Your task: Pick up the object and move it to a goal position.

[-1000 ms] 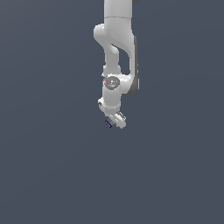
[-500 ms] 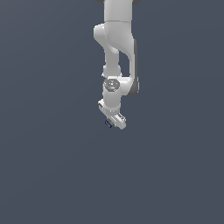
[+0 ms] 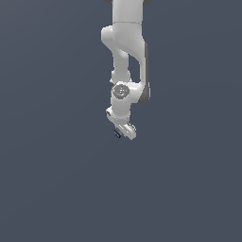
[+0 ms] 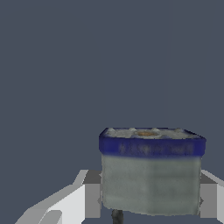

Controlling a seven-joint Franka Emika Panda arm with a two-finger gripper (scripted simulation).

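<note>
Arm: white Panda arm reaching down from the top of the exterior view over a plain grey ground.
Hand: the hand is clenched on the object, one white finger flat against each side.
Object: the blue-rimmed block with a grey-olive face sits between the fingers; in the exterior view only a dark blue speck shows at the hand's tip.
Step in hand: judged to be the carry toward the goal; no goal marker is visible.
Doing it well: keep the squeeze even, move smoothly, avoid wrist jerks, since the block sits off-centre in the wrist view and could pivot or slip.
</note>
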